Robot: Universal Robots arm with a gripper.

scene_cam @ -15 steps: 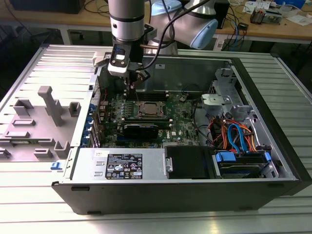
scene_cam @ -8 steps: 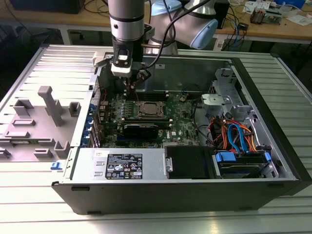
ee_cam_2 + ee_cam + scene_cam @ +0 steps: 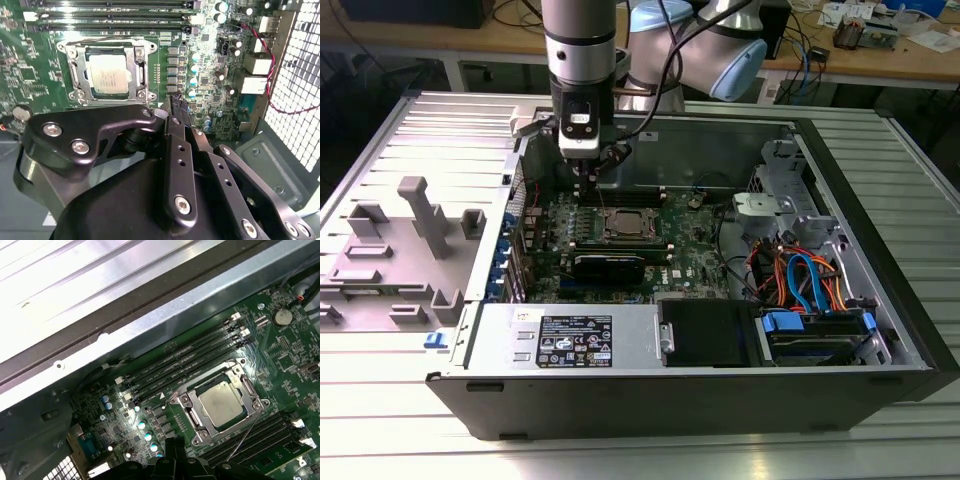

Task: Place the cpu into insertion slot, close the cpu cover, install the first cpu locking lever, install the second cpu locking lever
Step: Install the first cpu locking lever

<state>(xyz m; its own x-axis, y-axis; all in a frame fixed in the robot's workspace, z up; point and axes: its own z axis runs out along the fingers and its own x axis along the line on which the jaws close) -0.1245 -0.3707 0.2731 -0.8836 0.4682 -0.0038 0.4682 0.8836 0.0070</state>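
Observation:
The cpu [image 3: 110,74] lies flat in the insertion slot [image 3: 75,95] on the green board, its dull silver top facing up, as seen in both wrist views [image 3: 221,401]. The cpu cover [image 3: 138,75] is down around the chip as a silvery frame. One thin wire lever [image 3: 244,437] juts away from the socket over the memory slots. Another lever [image 3: 107,39] runs along the socket's edge. My gripper [image 3: 592,180] hangs just above the board, beside the socket on the exterior view's left. Its fingertips [image 3: 172,107] are together and hold nothing.
Long black memory slots [image 3: 190,357] flank the socket. A black card [image 3: 608,266] stands in front of it. The case's front wall [image 3: 700,150], drive cage and coloured cables [image 3: 800,280] lie to the exterior view's right. A grey fixture [image 3: 415,215] sits outside the case.

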